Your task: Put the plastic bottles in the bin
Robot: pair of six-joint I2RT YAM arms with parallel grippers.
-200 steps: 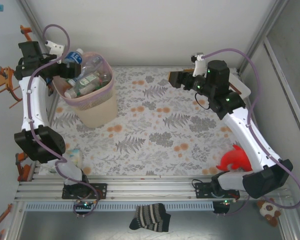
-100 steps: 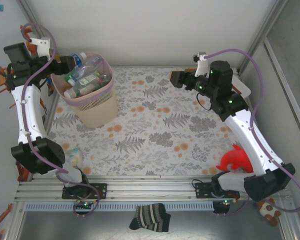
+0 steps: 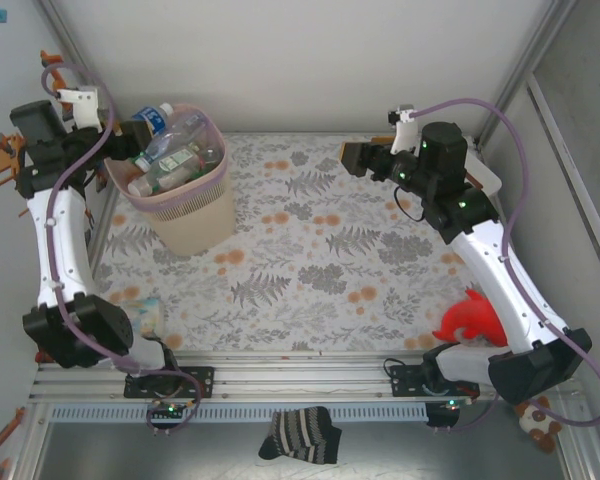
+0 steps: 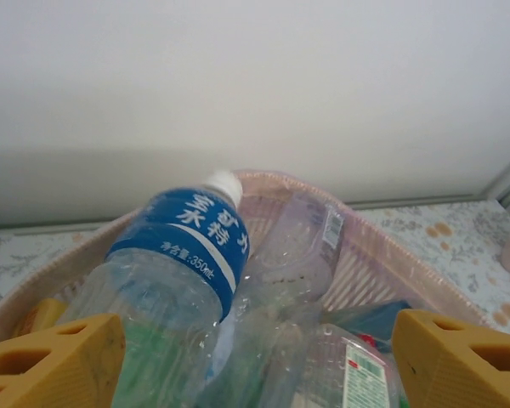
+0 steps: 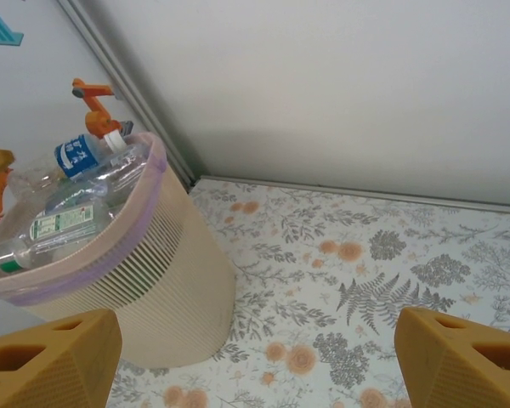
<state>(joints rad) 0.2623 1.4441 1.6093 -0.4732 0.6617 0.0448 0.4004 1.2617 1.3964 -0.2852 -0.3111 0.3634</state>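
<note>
The left arm is drawing back toward the left wall, its wrist sitting farther out and higher than a second ago, and its left tool (image 4: 255,361) is backing off the bin (image 3: 195,225). The blue-label bottle (image 3: 153,118) is staying up at the bin's far-left rim. The right arm is barely shifting.

The left tool's fingers are standing wide apart, flanking the base of the blue-label bottle and pinching nothing. The right tool (image 5: 255,357) is also spread and empty, hovering over the floral tabletop (image 3: 320,260) well apart from the bin.

The other plastic bottles (image 3: 170,160) are lying heaped in the bin up to its rim, and the bin is standing at the tabletop's far-left corner.

The risk is looking like this: the blue-label bottle is perching on top of the heap with its cap end poking above the rim, so it is probably resting loosely. A finger brushing it as the arm retreats, or the crushed bottles beneath settling, could be enough to tip it over the rim and down behind the bin.
</note>
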